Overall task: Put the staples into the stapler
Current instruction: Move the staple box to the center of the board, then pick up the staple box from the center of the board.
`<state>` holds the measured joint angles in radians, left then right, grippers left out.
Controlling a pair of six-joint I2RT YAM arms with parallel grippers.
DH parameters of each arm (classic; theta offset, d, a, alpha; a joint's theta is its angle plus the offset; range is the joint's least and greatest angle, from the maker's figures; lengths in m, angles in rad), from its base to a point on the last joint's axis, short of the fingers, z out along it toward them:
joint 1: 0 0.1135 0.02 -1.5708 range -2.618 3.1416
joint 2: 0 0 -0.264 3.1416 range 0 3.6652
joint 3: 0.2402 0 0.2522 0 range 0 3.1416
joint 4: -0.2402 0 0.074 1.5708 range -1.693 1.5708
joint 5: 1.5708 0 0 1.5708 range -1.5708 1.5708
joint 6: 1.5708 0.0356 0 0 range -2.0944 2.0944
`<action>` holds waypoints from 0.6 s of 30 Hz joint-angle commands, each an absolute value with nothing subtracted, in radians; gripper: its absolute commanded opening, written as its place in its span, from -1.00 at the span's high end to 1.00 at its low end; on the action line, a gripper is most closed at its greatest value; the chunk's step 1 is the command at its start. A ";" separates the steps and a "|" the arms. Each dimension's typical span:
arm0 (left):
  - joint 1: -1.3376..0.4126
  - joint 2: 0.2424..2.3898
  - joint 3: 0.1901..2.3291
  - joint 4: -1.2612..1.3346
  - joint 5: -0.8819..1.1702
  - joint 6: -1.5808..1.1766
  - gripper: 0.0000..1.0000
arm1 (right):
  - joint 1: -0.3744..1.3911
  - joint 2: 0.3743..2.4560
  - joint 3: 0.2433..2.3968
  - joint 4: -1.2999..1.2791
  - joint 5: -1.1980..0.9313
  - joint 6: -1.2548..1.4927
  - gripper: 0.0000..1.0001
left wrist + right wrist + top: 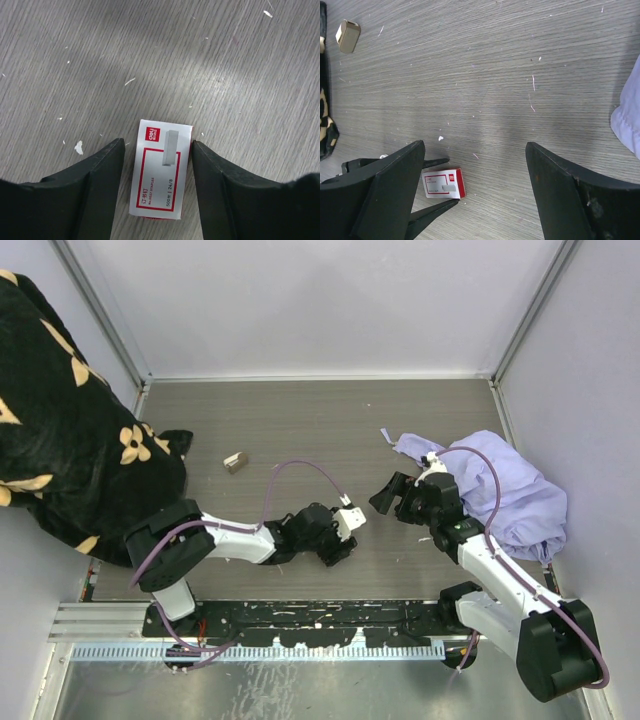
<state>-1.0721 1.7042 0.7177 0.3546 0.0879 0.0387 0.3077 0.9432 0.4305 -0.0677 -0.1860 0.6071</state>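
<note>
The staples box, small, red and white, lies flat on the grey wood-grain table. My left gripper is open and low around it. The right finger touches the box's edge; the left finger stands a little off it. In the top view the box sits at the left gripper's tip. My right gripper is open and empty, hovering just right of the box, as the right wrist view shows. No stapler shows in any view.
A small beige block lies at the middle left; it also shows in the right wrist view. A black floral cloth covers the left side. A crumpled purple cloth lies at the right.
</note>
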 commanded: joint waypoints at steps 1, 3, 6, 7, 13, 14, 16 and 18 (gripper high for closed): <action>-1.072 1.740 0.735 0.336 0.111 0.063 -0.10 | 0.313 0.927 0.443 -0.028 -0.196 0.620 -0.75; -1.073 1.731 0.726 0.328 0.116 0.061 -0.02 | 0.315 0.920 0.441 -0.033 -0.197 0.624 -0.75; -1.072 1.713 0.711 0.332 0.121 0.054 0.07 | 0.314 0.913 0.441 -0.038 -0.213 0.634 -0.75; -1.073 1.706 0.710 0.334 0.122 0.051 0.10 | 0.314 0.913 0.441 -0.040 -0.226 0.639 -0.75; -1.072 1.634 0.682 0.381 0.161 0.019 0.14 | 0.314 0.944 0.442 -0.068 -0.356 0.665 -0.73; -1.072 1.616 0.670 0.394 0.164 0.014 0.14 | 0.314 0.946 0.435 -0.071 -0.378 0.672 -0.66; -1.073 1.580 0.648 0.415 0.169 0.006 0.14 | 0.314 0.941 0.419 -0.074 -0.425 0.694 -0.51; -1.072 1.549 0.630 0.423 0.175 0.001 0.14 | 0.314 0.928 0.396 -0.070 -0.473 0.717 -0.43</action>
